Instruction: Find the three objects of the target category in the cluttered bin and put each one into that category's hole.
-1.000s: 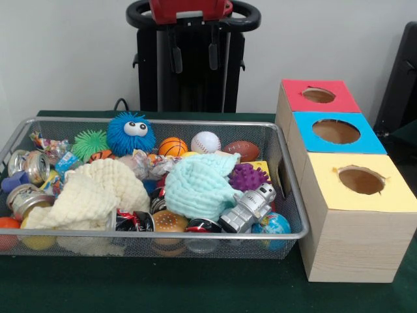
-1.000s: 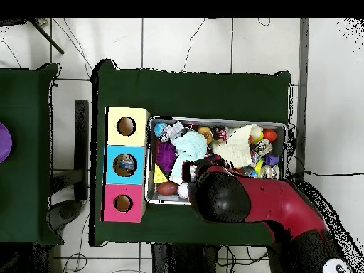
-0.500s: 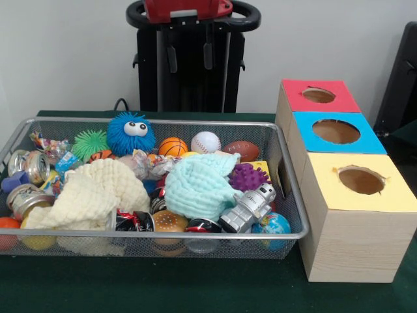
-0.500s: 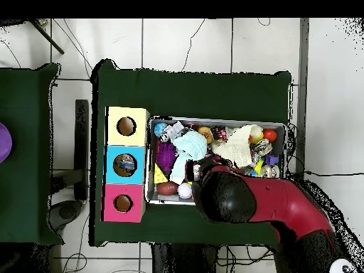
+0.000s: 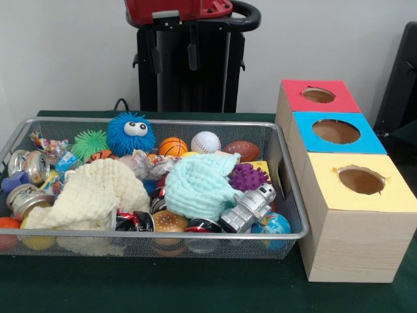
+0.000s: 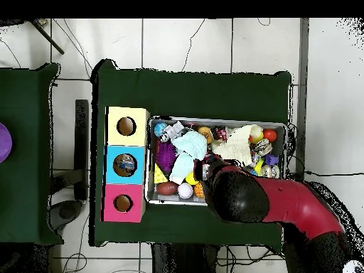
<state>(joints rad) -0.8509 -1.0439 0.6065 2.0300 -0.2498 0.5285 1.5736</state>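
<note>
A wire mesh bin (image 5: 195, 233) holds a jumble of toys. At its back lie a basketball (image 5: 172, 146), a baseball (image 5: 206, 141) and a football (image 5: 241, 150). A globe ball (image 5: 272, 225) and a silver robot toy (image 5: 249, 207) sit at the front right. A mint cloth (image 5: 199, 186) and a cream cloth (image 5: 91, 192) cover the middle. My gripper (image 5: 174, 59) hangs high above the bin's back edge, open and empty. In the overhead view my arm (image 6: 242, 195) hides part of the bin (image 6: 217, 121).
Right of the bin stand three boxes with round holes: red (image 5: 345, 101), blue (image 5: 368, 140), yellow (image 5: 397, 195). A blue furry ball (image 5: 131, 133), a green spiky ball (image 5: 90, 142), a purple spiky ball (image 5: 248, 176) and cans (image 5: 36, 166) also fill the bin.
My gripper has shifted left in the front view, staying high and open. In the overhead view the arm slid right, uncovering the basketball. Nothing in the bin moved.
</note>
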